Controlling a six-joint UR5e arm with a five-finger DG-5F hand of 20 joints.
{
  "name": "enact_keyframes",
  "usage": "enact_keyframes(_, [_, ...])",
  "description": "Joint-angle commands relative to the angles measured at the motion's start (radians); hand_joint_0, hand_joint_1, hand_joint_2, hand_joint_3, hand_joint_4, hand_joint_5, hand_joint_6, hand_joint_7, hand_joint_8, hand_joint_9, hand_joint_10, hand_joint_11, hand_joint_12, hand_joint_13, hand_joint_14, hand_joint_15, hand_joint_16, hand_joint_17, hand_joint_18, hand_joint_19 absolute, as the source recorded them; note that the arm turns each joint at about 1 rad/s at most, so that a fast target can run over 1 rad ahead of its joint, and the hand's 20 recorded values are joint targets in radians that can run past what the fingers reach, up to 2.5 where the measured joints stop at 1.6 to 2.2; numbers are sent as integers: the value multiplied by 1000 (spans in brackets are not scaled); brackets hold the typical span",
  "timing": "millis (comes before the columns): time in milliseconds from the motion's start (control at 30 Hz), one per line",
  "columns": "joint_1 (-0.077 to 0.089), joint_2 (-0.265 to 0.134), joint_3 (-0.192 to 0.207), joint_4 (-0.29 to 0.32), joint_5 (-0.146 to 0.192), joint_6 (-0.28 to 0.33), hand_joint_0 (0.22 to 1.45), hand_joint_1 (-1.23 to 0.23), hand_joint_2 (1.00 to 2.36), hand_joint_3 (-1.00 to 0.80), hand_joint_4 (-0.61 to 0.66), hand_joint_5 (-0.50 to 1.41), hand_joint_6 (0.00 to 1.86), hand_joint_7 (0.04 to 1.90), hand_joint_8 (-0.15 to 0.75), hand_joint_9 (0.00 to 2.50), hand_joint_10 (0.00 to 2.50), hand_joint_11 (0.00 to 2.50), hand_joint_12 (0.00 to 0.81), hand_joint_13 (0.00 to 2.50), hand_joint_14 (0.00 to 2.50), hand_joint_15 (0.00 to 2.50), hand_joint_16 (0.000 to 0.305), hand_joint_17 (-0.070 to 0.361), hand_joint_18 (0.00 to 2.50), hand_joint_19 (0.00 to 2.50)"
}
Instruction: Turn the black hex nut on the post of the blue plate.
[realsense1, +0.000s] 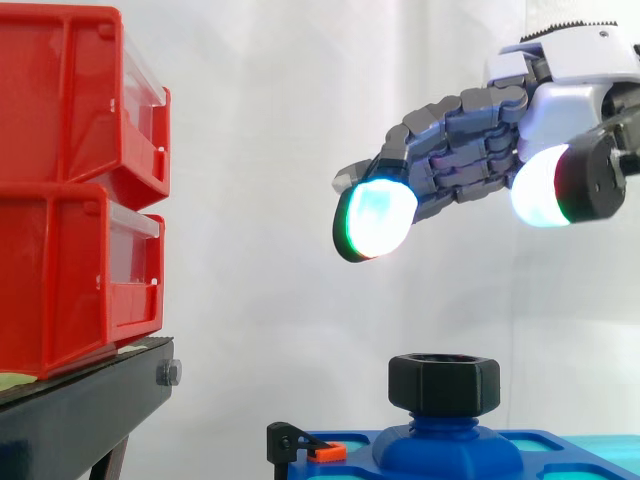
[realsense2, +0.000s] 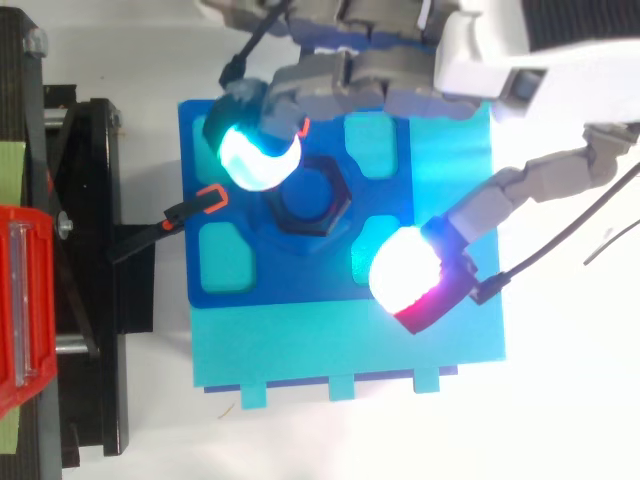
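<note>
Hex nut (realsense1: 444, 383), black, flat on post (realsense1: 446, 428) of blue plate (realsense2: 300, 285), axis vertical, hand (realsense1: 470, 150) hovering above, fingers (realsense1: 380, 215) released

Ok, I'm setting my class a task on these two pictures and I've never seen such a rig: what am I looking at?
The grey jointed thing is a robot hand; the glowing pads are its fingertips. One picture looks level from the side, the other straight down on the same scene. A black hex nut sits on the post of a blue plate. At left, red bins rest on a black stand. The robot hand hovers above the nut, open, holding nothing.
</note>
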Motion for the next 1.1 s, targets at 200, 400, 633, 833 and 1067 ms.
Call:
enact_keyframes(200, [26, -1, -17, 54, 19, -3, 413, -779, 1000, -500, 84, -300, 502, 739, 225, 0, 0, 0, 398, 0, 0, 0, 57, 129, 0, 249])
enact_keyframes(400, [38, -2, -18, 71, 31, -3, 404, -758, 1000, -500, 100, -300, 502, 739, 231, 0, 0, 0, 403, 0, 1, 0, 59, 132, 0, 250])
enact_keyframes(633, [59, -2, -26, 74, 66, -18, 402, -712, 1000, -500, 140, -300, 502, 758, 246, 0, 0, 0, 406, 0, 0, 0, 59, 133, 0, 265])
enact_keyframes(833, [73, -2, -28, 88, 91, -19, 397, -661, 1000, -500, 207, -278, 503, 789, 264, 0, 0, 0, 414, 0, 0, 0, 60, 136, 0, 247])
enact_keyframes(1067, [79, -2, -49, 115, 91, -13, 403, -658, 1000, -500, 227, -269, 503, 808, 265, 0, 0, 0, 408, 0, 0, 0, 60, 135, 0, 245])
